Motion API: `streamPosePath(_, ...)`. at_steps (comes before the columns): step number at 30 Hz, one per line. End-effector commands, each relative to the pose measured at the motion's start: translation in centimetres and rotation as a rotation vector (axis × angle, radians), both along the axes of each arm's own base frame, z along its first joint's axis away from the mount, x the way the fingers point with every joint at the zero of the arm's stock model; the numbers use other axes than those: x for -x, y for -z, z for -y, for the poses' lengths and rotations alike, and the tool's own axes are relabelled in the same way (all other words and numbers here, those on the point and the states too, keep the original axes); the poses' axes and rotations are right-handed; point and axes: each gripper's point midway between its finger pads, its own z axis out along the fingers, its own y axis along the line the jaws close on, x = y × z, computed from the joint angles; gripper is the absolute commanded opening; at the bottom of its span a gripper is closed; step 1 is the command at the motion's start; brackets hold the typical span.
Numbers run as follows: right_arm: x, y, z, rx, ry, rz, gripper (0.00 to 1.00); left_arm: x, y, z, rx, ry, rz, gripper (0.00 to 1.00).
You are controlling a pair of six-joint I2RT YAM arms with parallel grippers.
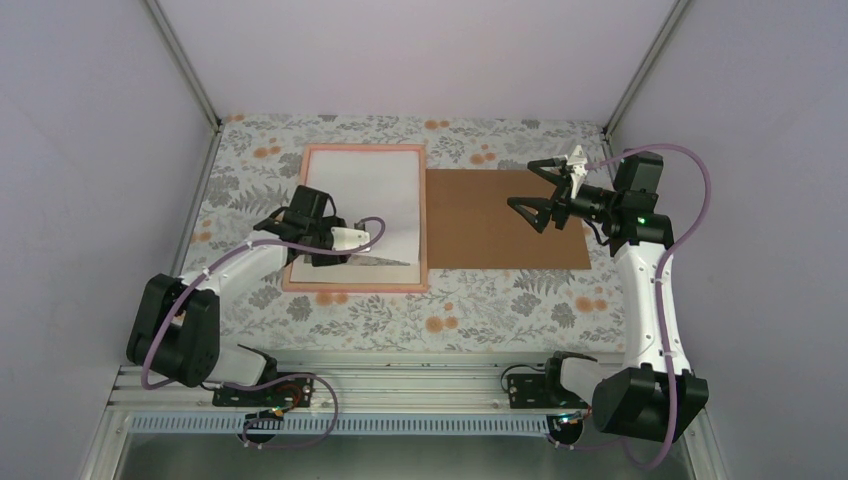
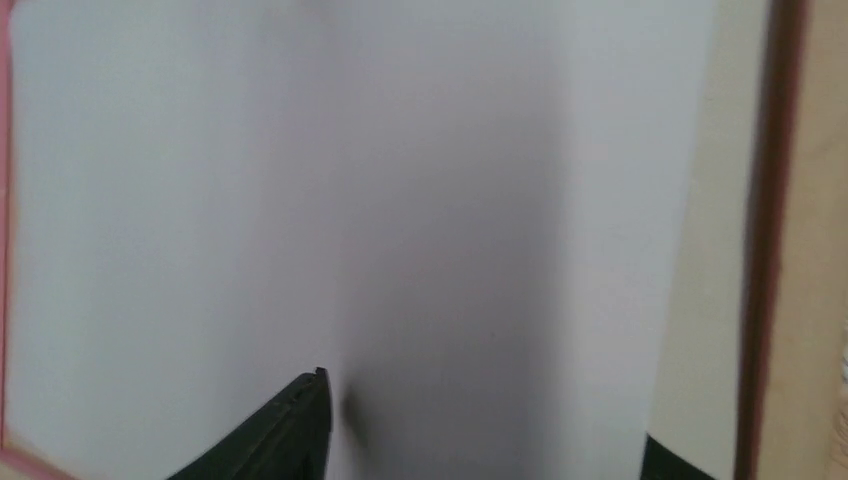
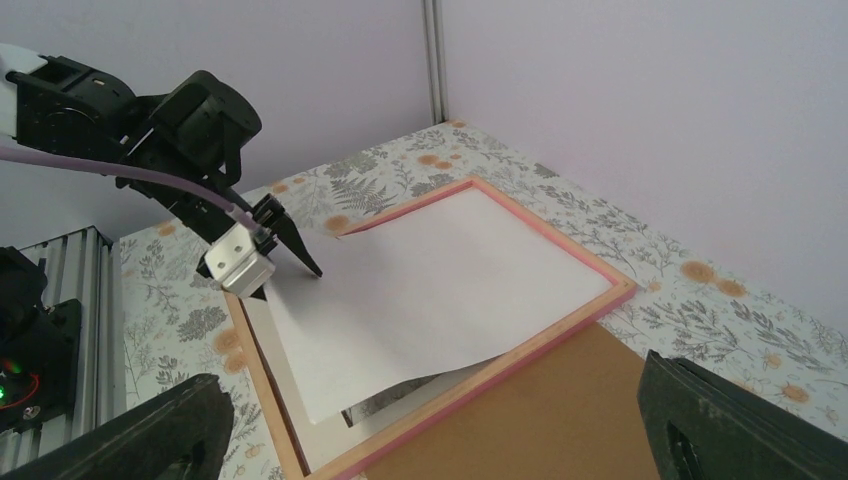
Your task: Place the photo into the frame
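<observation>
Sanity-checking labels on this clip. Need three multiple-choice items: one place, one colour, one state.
1. Where is the brown board relative to the frame?
A) on top of it
B) along its right side
C) on its left
2. The frame's border colour?
A) pink
B) black
C) blue
3. The right arm's fingers?
A) shut on the board
B) shut on the frame
C) apart, holding nothing
Key: 1 B, the board lies along the frame's right side; 2 A, the border shows pink; 3 C, both fingers stand wide above the board.
</observation>
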Motion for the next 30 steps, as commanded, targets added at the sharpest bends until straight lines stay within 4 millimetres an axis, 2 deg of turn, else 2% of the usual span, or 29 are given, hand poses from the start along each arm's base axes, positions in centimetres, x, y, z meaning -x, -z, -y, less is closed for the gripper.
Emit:
streamPosePath(1,0.4,-0.3,-0.4,-0.012,-0.029,0.011,1.0,1.5,-0.1,0.1,-0.011,0.046,-0.081,0.57)
streamPosePath(6,0.4,-0.2,-0.4,-0.009,-0.028,0.012,1.0,4.0,0.3,-0.4,-0.042,0.103,-0.181,0.82)
streamPosePath(10,0.4,-0.1,-0.4,-0.008,-0.027,0.012,1.0,4.9,0.1,-1.0,-0.032,0.092,-0.231,0.88)
streamPosePath(14,0.4,0.1,-0.4,-0.009,-0.029,0.007,1.0,3.0,-0.6,-2.5,0.003,-0.006,-0.217,0.87)
streamPosePath(19,0.4,0.5,-0.4,-0.011,-0.03,-0.002,1.0,0.7,1.1,-6.2,-0.061,-0.116,-0.164,0.76)
streamPosePath(30,0.3,0.8,-0.4,-0.014,-0.027,-0.015,1.0,0.7,6.1,-9.2,-0.207,-0.15,-0.113,0.74)
